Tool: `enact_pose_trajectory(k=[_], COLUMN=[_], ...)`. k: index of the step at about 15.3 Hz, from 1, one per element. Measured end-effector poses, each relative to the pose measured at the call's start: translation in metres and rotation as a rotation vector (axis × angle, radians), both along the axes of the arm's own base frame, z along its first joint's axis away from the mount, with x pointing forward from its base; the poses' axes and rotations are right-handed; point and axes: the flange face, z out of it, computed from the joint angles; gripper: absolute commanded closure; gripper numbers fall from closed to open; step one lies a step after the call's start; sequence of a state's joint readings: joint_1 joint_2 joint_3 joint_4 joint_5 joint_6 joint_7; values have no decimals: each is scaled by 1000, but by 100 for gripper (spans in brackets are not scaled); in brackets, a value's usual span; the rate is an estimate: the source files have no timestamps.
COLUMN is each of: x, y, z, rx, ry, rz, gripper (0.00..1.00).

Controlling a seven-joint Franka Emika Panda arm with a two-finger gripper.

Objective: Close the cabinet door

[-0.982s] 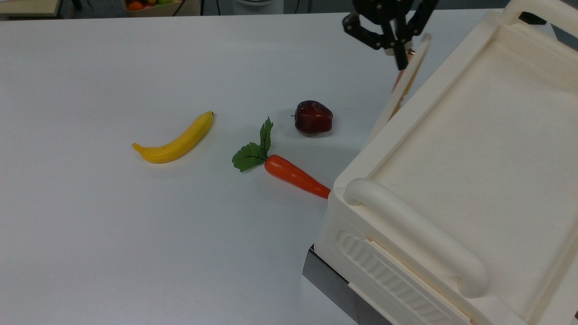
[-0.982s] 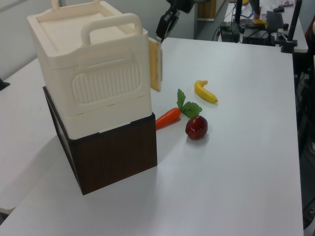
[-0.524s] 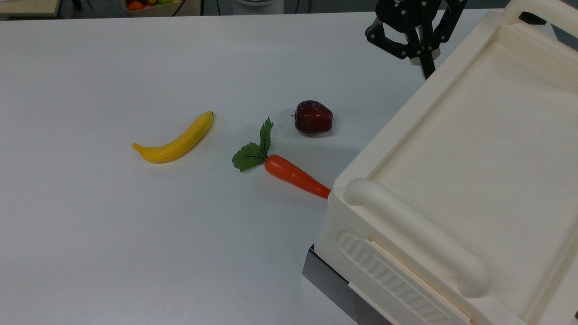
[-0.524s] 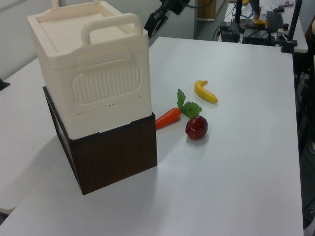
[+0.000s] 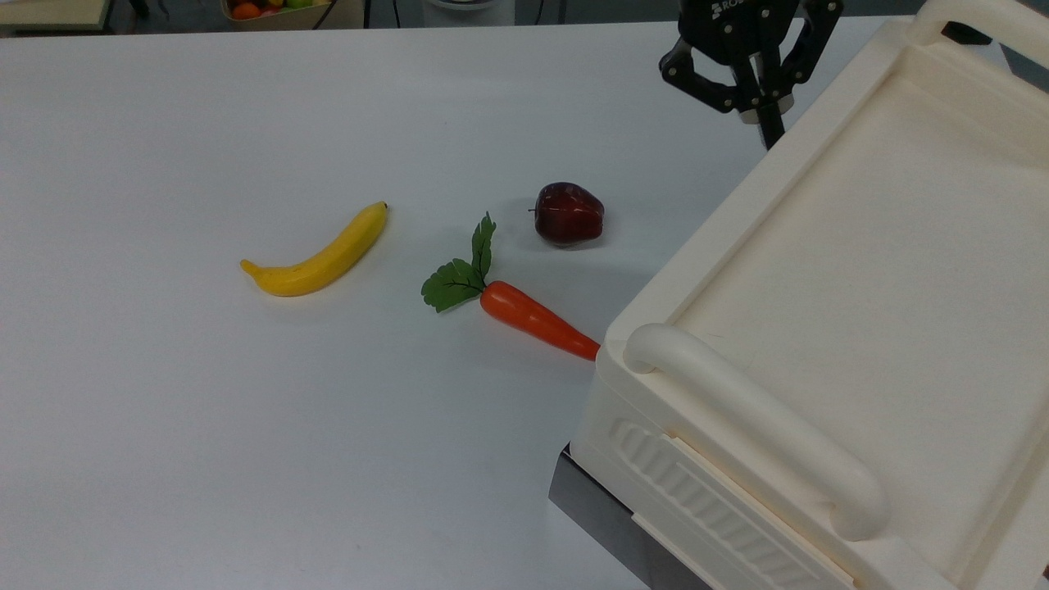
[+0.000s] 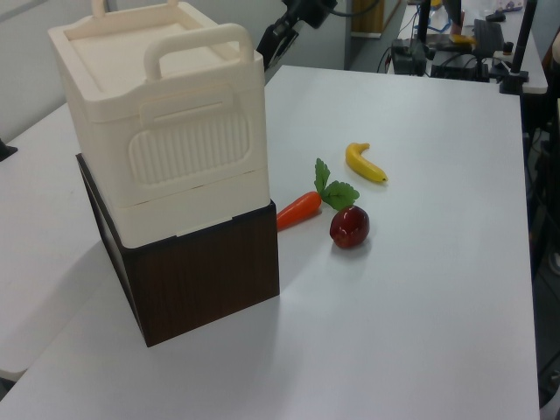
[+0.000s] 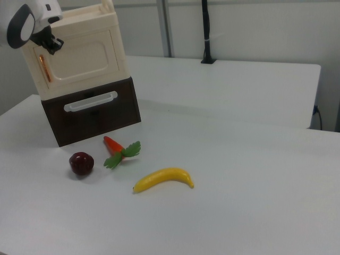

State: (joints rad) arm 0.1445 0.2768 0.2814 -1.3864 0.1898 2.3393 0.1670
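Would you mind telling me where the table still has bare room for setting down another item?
In the top view, the white table is bare left of and below the banana. In the right view, the stretch right of the banana, toward the far edge, is free. It is crowded where the carrot and apple lie beside the cabinet, with the pincer at its door side.

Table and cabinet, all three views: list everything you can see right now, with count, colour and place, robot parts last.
cabinet: one, cream, on a dark base at the right view's left.
cabinet door: one, cream with a copper bar handle, flush with the cabinet front.
dark base: one, dark brown, with a pale handle, under the cabinet.
apple: one, dark red, on the table near the cabinet.
carrot: one, orange with green leaves, tip close to the cabinet's corner.
banana: one, yellow, at the top view's left of the carrot.
table: one, white.
gripper: one, black, by the cabinet's door side.
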Motion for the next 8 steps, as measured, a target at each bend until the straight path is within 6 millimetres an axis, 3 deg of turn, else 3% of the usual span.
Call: enact_pose_trajectory(k=[3, 8], x=[6, 11], y=[-23, -106], z=[-16, -45], rx=[-72, -272], ry=[73, 264], rz=[-17, -94], gripper=[100, 100])
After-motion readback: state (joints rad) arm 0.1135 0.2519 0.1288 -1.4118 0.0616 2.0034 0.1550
